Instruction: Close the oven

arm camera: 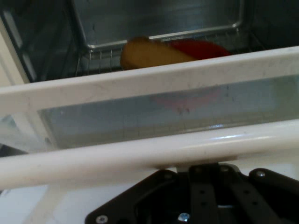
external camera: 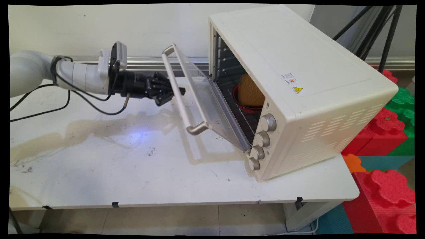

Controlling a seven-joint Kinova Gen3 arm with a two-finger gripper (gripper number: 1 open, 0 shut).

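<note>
Main view: gripper [external camera: 172,91] behind oven-door handle [external camera: 177,89]

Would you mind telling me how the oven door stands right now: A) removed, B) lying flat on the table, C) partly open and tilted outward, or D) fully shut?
C: the oven door leans out from the oven, hinged at its bottom edge, its handle raised by the hand.

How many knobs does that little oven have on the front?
4. They sit in a column on the oven's front panel, right of the half-open door: top knob, second, third, bottom. None seems hidden.
</note>
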